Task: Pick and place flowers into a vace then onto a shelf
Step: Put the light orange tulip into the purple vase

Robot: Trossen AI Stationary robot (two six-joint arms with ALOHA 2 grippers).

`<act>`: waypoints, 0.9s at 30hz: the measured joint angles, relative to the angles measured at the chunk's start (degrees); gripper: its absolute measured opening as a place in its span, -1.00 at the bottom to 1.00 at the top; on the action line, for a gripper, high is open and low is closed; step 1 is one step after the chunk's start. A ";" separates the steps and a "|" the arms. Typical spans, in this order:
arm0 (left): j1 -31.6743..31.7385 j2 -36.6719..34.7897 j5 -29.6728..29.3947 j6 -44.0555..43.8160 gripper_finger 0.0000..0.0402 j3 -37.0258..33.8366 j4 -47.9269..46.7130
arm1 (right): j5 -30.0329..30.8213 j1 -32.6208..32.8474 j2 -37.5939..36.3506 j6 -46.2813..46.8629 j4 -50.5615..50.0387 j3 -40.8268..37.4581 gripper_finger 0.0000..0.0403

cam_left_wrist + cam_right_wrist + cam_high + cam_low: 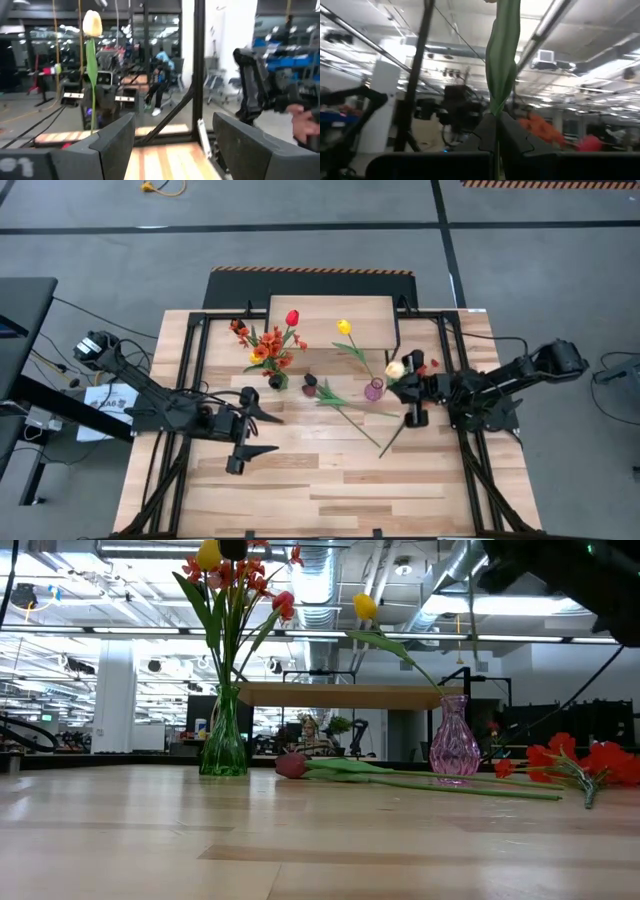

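The flowers: a cream tulip (395,368) is clamped by the stem in the right gripper (408,387), fingers fully shut on it, right of centre in the high view beside the pink vase (374,389), which already holds a yellow tulip (344,328). A maroon tulip (309,390) lies loose on the tabletop (330,480) at centre; a red spray (570,762) lies at right in the low view. The green vase (224,740) is filled. The shelf (330,320), upper centre, carries nothing. The left gripper (262,430) waits at lower left, fingers wide apart, empty. Risk: the stem missing the narrow neck, or knocking the light vase over on approach.
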 joint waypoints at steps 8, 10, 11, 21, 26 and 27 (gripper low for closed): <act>0.76 -0.03 0.56 2.27 0.28 0.02 4.63 | 0.14 5.10 14.10 -0.16 -1.42 11.45 -1.00; 1.70 -0.03 0.53 2.30 0.28 0.02 4.71 | 0.13 5.48 17.94 0.48 -1.32 14.80 -1.00; 2.45 0.18 0.43 1.87 0.28 0.02 4.90 | 0.13 5.47 19.58 1.04 -1.33 16.43 -1.00; 10.74 7.96 0.12 -4.17 0.28 0.02 11.19 | 0.11 4.46 26.43 1.59 -3.25 25.57 -1.00; 11.65 10.44 0.15 -4.74 0.28 0.02 15.66 | -0.11 4.48 26.09 1.63 -4.04 26.01 -1.00; 11.65 10.57 0.10 -4.74 0.28 0.02 15.61 | -0.09 4.47 26.09 1.63 -4.18 26.03 -1.00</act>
